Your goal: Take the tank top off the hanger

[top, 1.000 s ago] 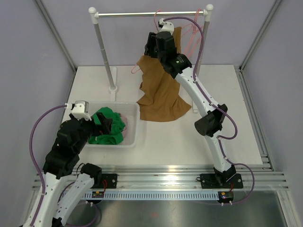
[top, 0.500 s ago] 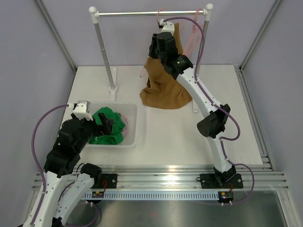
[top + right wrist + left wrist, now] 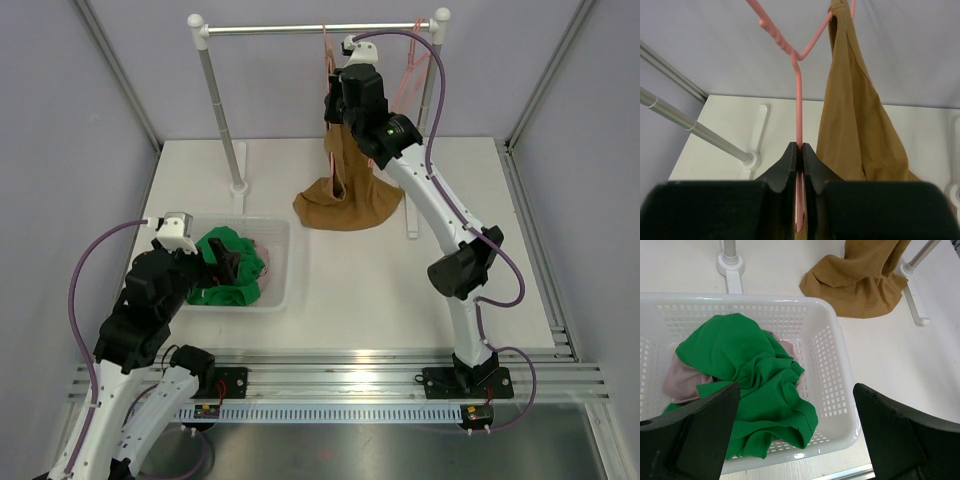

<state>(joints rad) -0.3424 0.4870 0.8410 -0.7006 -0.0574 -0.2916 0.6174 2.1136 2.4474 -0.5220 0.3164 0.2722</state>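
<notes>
Right gripper (image 3: 799, 150) is clamped on the pink wire hanger (image 3: 798, 90), centre frame, beside the mustard-brown fabric tank top (image 3: 850, 115); left gripper (image 3: 795, 407) is held wide apart.

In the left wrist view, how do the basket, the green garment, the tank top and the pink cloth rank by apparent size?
1. basket
2. green garment
3. tank top, which is farther away and cropped by the frame
4. pink cloth, mostly buried
</notes>
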